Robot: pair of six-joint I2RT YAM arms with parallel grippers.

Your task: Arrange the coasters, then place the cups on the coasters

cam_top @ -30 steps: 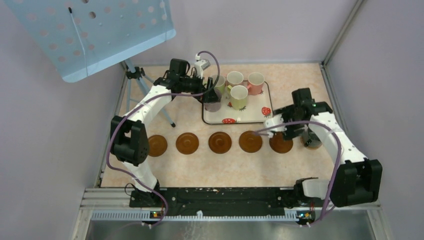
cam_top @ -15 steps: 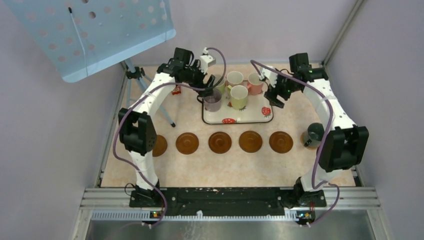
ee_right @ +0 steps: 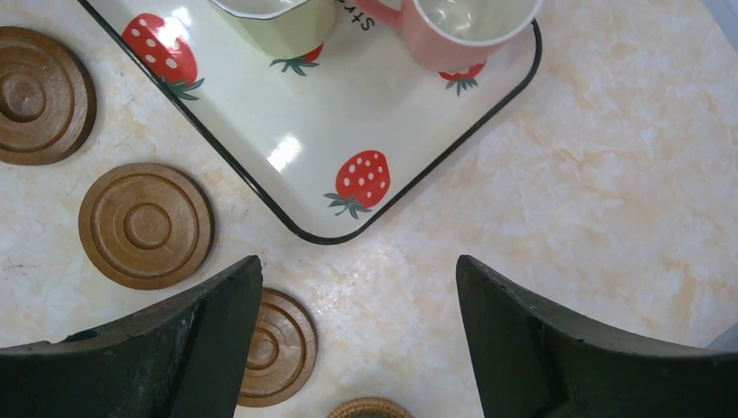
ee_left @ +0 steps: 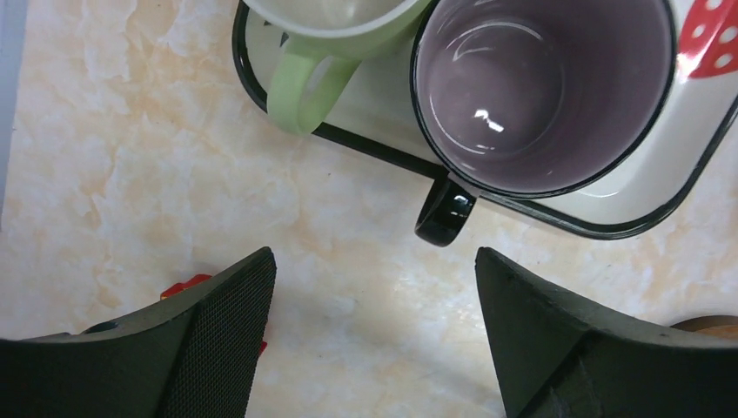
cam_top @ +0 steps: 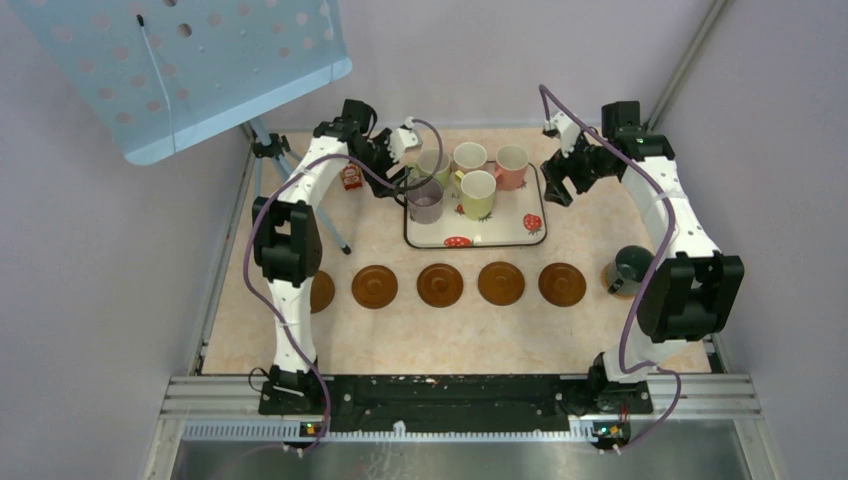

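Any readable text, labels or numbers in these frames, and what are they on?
"str": black print on the tray; the rest is cut off beside the pink cup.
Small red packet left of the tray: print too small to read.
Nothing else legible.

Marbled table (cam_top: 400, 340) — coasters (cam_top: 440, 285) in a row, strawberry tray (cam_top: 495, 231)

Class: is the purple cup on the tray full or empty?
Empty: the purple cup shows a bare, glossy bottom in the left wrist view.

Leftmost coaster (cam_top: 324, 292) half hidden behind left arm (cam_top: 285, 245); pink cup (ee_right: 470, 26) cropped at edge.
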